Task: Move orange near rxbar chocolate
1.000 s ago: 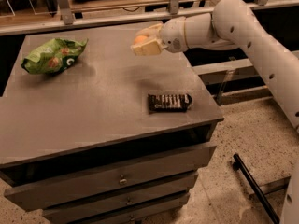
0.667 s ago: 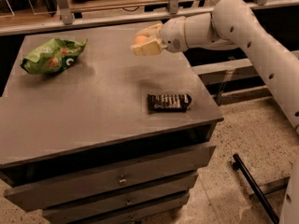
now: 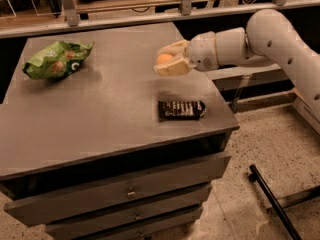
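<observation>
One tool (image 3: pixel 169 65) clasping orange (image 3: pixel 164 59), near rxbar chocolate (image 3: pixel 181 109)

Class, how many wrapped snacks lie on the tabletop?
2: the green snack bag at the back left, the rxbar chocolate near the front right edge. None looks hidden. The gripper holds the orange just beyond the bar.

Dim, warm light on the gripper (image 3: pixel 169 65) holding the orange (image 3: pixel 164 59) above the table (image 3: pixel 100 114); soft shadows.

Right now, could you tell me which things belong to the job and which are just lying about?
In the job: orange, held in the gripper above the table; rxbar chocolate, front right.
Lying about: green snack bag, back left; black pole on floor.
</observation>
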Motion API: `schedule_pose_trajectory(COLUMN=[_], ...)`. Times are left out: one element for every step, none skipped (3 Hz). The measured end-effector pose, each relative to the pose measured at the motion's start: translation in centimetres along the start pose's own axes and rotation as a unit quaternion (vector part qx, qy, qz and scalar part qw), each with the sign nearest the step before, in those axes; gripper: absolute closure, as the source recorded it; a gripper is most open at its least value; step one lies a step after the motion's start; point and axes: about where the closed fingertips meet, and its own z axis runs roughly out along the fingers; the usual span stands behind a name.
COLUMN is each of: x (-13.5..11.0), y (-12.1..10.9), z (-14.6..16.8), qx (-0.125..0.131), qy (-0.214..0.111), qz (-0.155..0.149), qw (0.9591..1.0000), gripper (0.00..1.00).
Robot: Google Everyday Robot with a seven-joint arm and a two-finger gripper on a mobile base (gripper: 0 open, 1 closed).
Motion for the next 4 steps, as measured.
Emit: schedule_pose_trajectory(x=[1.6,2.6,3.6,4.5], y=[3.6,5.1,6.2,7.7], z=[-2.4,-2.8,-2.9,-2.9], qx=[-0.015,-0.031,-0.055,-0.073], qy=[0.015,0.029,0.040,0.051], qz=[-0.011,-0.012,-0.009,0.003], qw=[0.9997,0.9990,0.9977,0.9960], gripper=[1.00,0.80,0.57,0.33])
